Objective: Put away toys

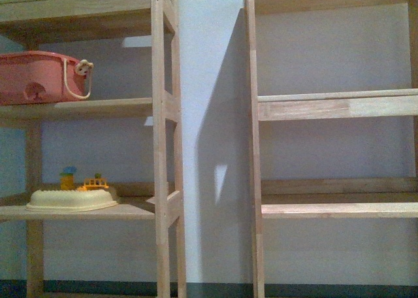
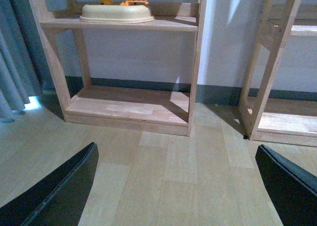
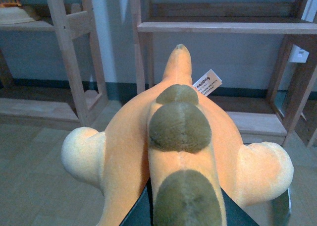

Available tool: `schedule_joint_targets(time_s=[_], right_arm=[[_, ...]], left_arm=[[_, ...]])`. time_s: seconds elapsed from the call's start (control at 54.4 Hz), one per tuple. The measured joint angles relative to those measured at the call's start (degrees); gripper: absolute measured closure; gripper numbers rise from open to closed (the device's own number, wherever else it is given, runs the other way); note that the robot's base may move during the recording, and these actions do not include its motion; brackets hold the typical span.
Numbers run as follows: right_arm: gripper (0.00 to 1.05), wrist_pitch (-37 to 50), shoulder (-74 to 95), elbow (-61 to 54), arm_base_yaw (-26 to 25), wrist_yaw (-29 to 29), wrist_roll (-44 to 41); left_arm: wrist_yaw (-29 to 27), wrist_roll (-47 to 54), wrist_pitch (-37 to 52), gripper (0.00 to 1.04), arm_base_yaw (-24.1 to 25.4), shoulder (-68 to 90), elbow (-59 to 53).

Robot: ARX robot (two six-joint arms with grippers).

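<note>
The plush animal (image 3: 178,151) fills the right wrist view: orange-yellow, with olive-brown patches along its back, pale rounded limbs and a white tag. My right gripper (image 3: 181,213) is shut on it and holds it above the floor, in front of a wooden shelf unit (image 3: 223,25). My left gripper (image 2: 181,186) is open and empty above the bare wood floor; its black fingers (image 2: 54,191) show at both lower corners. Neither arm nor the plush shows in the front view.
Two wooden shelf units (image 1: 163,115) stand against the wall. The left one holds a pink basket (image 1: 42,76) and, lower, a cream tray (image 1: 72,198) with small colourful pieces, also in the left wrist view (image 2: 116,13). The right unit's shelves (image 1: 336,105) are bare. A grey curtain (image 2: 15,62) hangs at the left.
</note>
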Motion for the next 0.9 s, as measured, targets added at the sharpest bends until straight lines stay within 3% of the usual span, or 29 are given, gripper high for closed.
schedule_joint_targets(time_s=[0.901], right_arm=[[0.98, 0.0, 0.02, 0.0, 0.0, -0.02, 0.0]], left_arm=[[-0.02, -0.02, 0.0, 0.06, 0.0, -0.02, 0.0]])
